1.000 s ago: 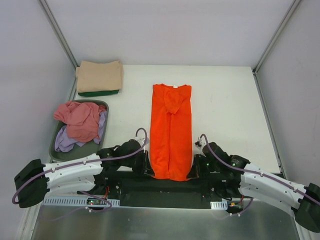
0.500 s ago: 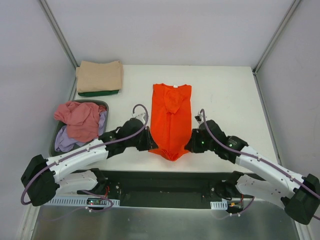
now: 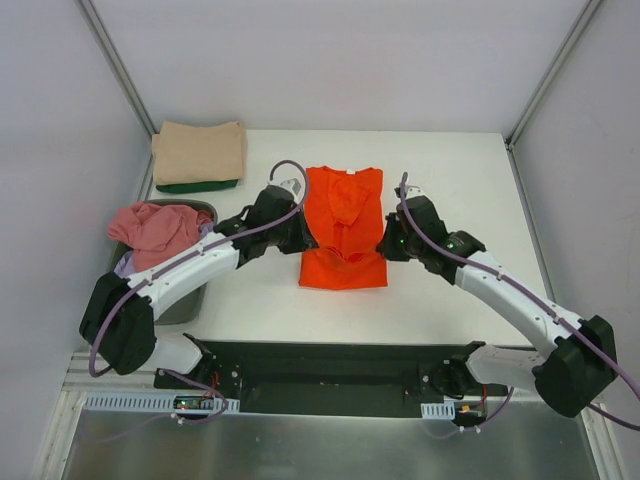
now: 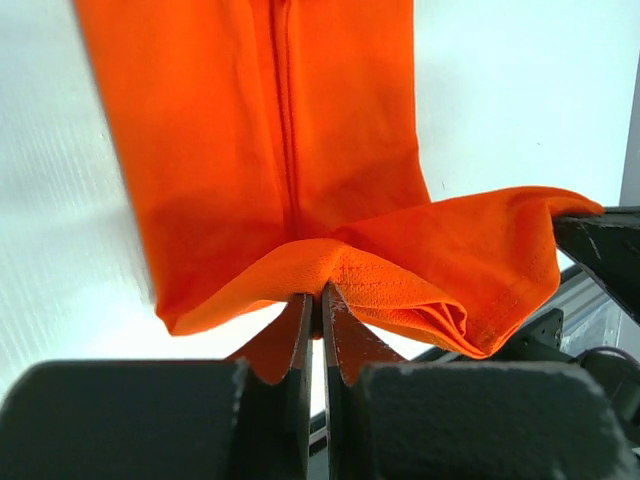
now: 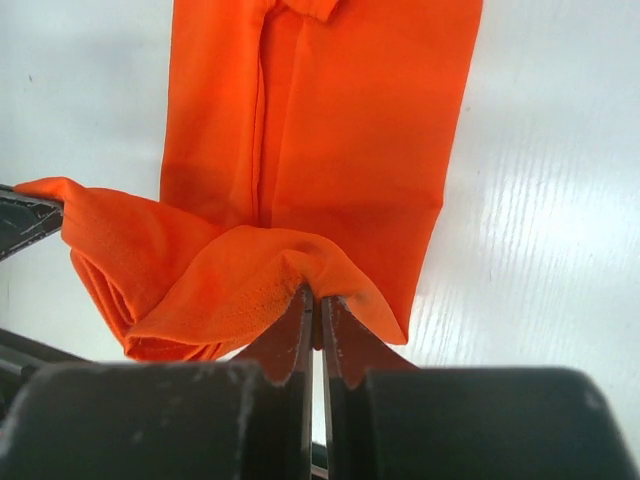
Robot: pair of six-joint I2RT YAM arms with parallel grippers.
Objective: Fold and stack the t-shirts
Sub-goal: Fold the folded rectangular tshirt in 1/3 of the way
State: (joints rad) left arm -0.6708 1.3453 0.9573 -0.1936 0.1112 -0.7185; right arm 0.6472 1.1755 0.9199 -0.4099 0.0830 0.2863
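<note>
Orange t-shirt (image 3: 343, 215), hem corners clamped in left gripper (image 4: 318, 296), right gripper (image 5: 317, 298)

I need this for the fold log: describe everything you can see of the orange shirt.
The orange shirt is soft knit cloth, folded lengthwise into a narrow strip on the white table, collar and white neck label at the far end. Its near end is lifted and doubled back over the middle, sagging between the left gripper and right gripper, each shut on a hem corner. Nothing else touches it.
</note>
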